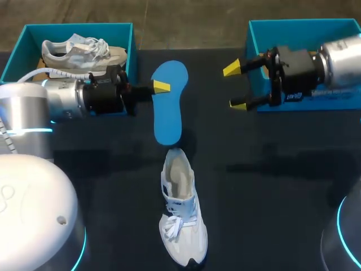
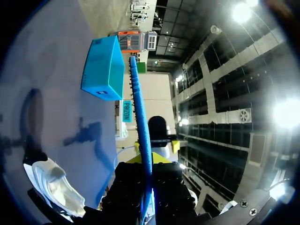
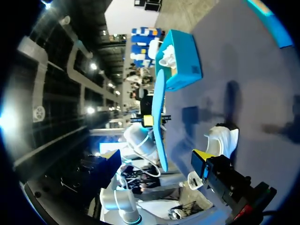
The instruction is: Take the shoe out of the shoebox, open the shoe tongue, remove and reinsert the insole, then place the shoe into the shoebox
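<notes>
One blue insole (image 1: 169, 107) sits clamped in my left jaws near the white sneaker (image 1: 181, 220), while my right jaws stand open.

Head camera: fixed, high, behind the robot, tilted down on the dark worktop (image 1: 271, 169). Whole spread in frame, out to the far edge.

Left wrist camera: tight behind the left claw (image 2: 149, 161), facing right across the worktop toward the right shoebox (image 2: 104, 68). Insole (image 2: 139, 112) edge-on, very near the lens.

Right wrist camera: behind the right claw (image 3: 154, 157), facing left toward the left shoebox (image 3: 180, 58).

All three views share the insole and the white shoe (image 1: 180, 223) mid-worktop.
</notes>
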